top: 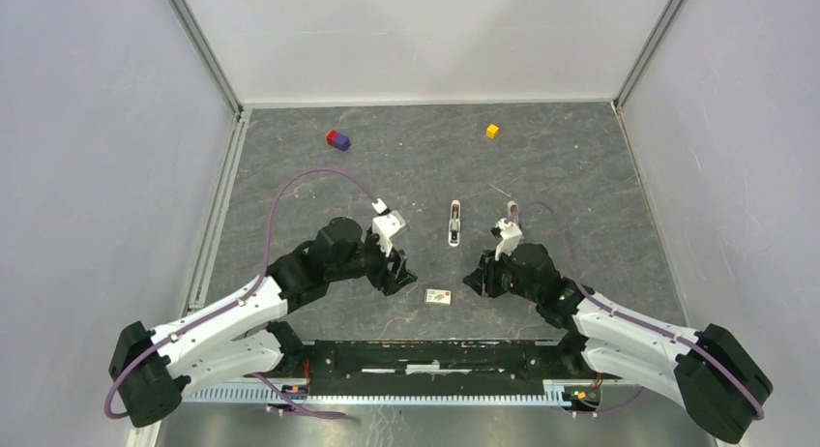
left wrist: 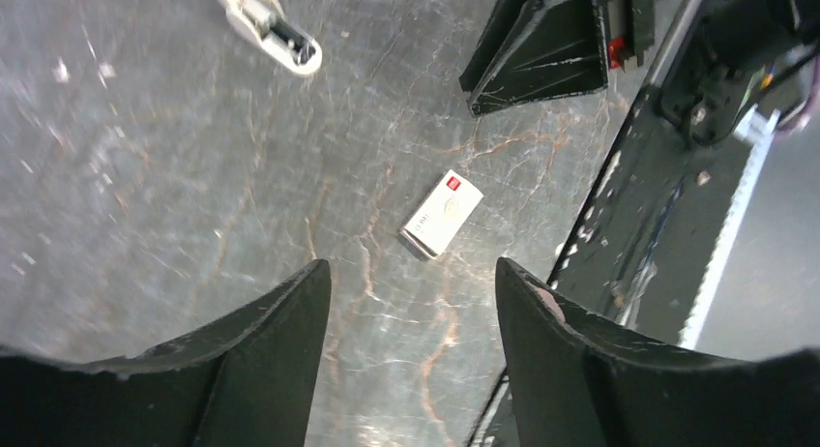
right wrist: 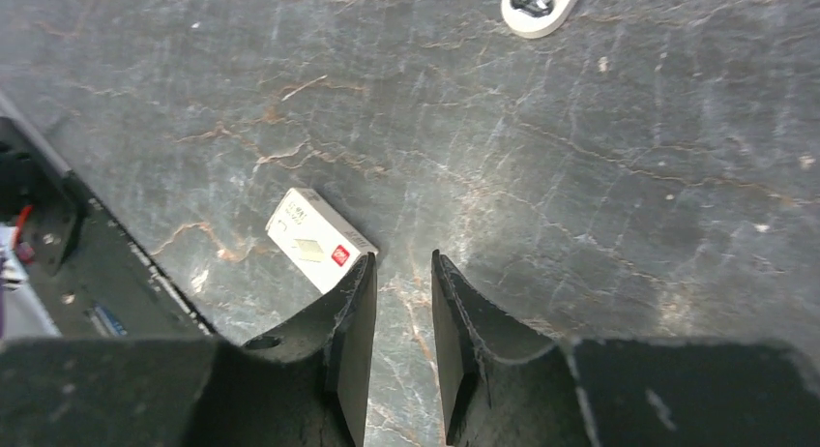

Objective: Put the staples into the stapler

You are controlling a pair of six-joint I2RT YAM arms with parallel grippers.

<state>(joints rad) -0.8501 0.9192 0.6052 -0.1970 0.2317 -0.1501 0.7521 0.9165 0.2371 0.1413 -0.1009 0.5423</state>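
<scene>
1. The stapler (top: 454, 223) lies flat on the grey counter (top: 580, 176). It is out past both claws, about in the middle between the two arms.
2. It is white, with grey metal showing on its top side. No claw touches it.
3. The left claw (left wrist: 411, 263) is spread wide apart and holds nothing. It hangs over the counter.
4. The right claw (right wrist: 403, 258) is only a little apart, and a thin strip of counter shows in the gap. It holds nothing too.
5. A small white box (top: 439, 295) with a red mark lies flat on the counter between the two claws. It is nearer the arm bases than the stapler is (the print on it is too small to read).
6. In the right wrist view, one corner of the box sits just beside the tip of one finger (right wrist: 353, 307). I cannot tell if they touch.
7. Far back on the counter sit a purple and red block (top: 338, 139) on the left and a yellow cube (top: 492, 131) on the right. Both are well apart from the stapler.
</scene>
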